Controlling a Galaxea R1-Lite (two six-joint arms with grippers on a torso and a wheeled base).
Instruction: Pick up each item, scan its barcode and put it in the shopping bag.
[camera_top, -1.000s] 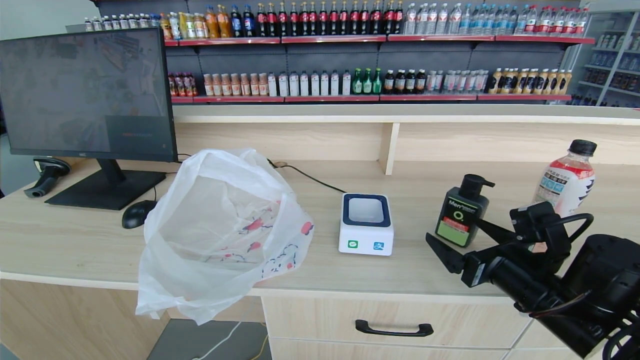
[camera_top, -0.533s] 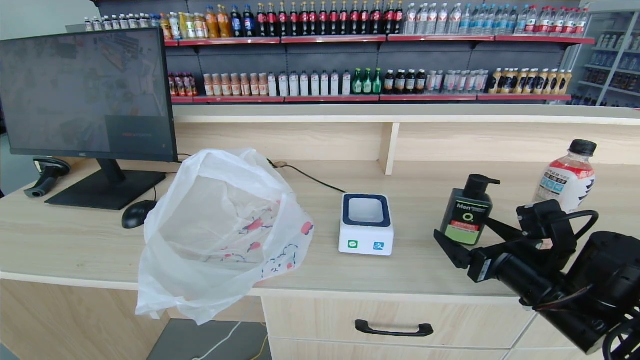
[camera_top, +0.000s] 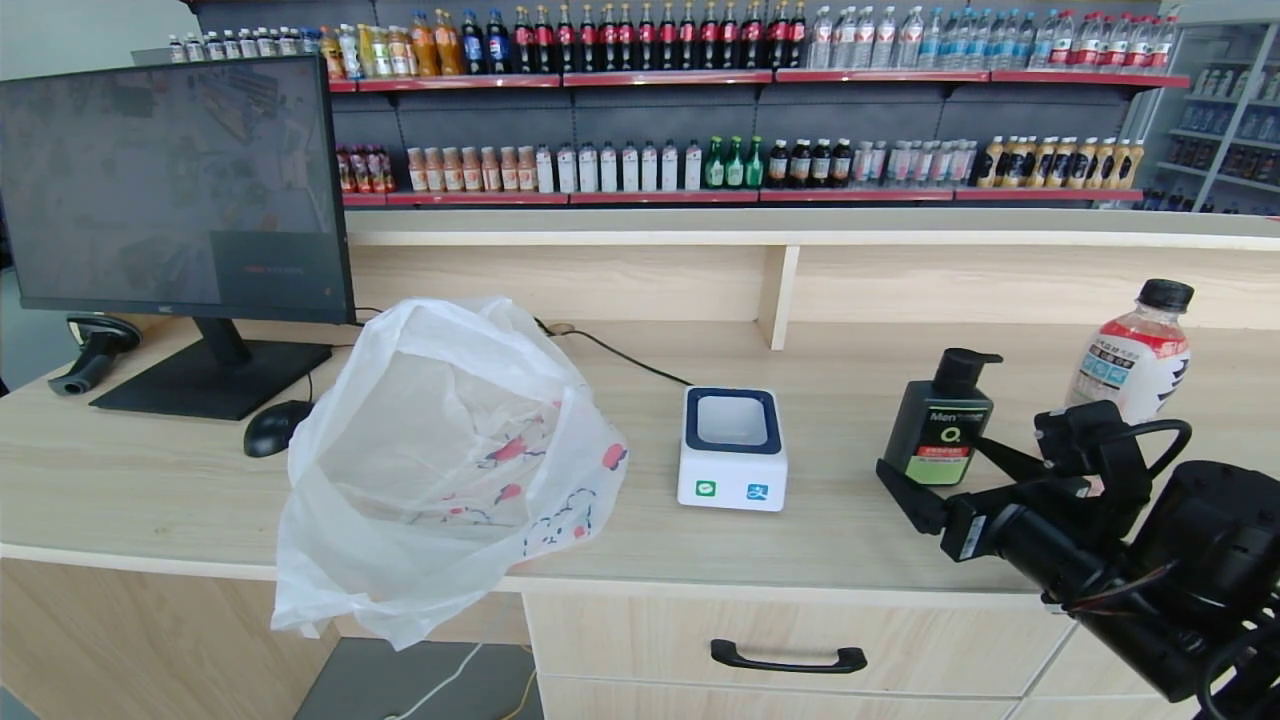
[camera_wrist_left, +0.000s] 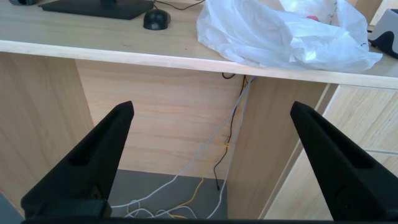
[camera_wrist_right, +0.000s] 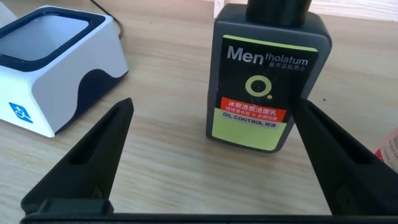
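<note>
Right gripper (camera_top: 926, 456), lower right of head view: fingers apart, near upright pump bottle (camera_top: 940, 428). Left gripper (camera_wrist_left: 211, 109): fingers apart, below counter (camera_wrist_left: 124, 53) edge.

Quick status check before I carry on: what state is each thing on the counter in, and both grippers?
Pump bottle: upright on the counter, not gripped.
Drink bottle: upright, capped.
Shopping bag: mouth open, sagging over the counter edge.
Scanner: window facing up, nothing on it.
Drawer: shut.
Right gripper: jaws open, flanking the pump bottle.
Left gripper: jaws open, empty.
</note>
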